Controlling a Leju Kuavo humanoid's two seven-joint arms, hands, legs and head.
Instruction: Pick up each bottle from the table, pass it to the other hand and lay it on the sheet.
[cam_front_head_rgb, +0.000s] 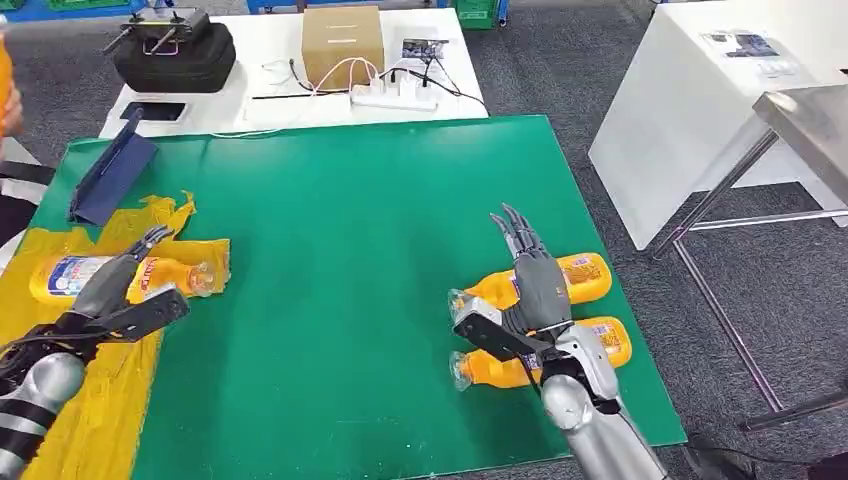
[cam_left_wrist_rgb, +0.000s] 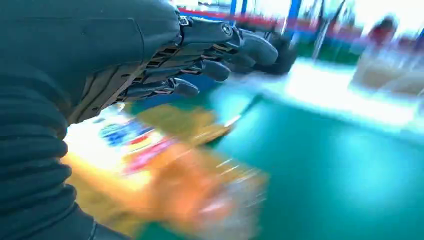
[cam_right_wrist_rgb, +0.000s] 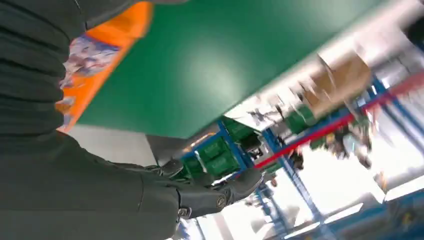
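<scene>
Three bottles (cam_front_head_rgb: 120, 277) (cam_front_head_rgb: 540, 280) (cam_front_head_rgb: 545, 355), one yellow sheet (cam_front_head_rgb: 100, 400)

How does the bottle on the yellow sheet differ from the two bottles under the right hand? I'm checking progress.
The bottle on the yellow sheet lies on the sheet, cap toward the table's middle; the two bottles by the right hand lie on bare green mat, one beyond the other, caps also inward. The left hand is open over the first. All are orange, lying flat.

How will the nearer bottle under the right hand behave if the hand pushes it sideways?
The nearer bottle lies on its side and looks round, so it would probably roll on the smooth green mat. It looks full of orange liquid, so probably fairly heavy. It may bump the other bottle beside it.
</scene>
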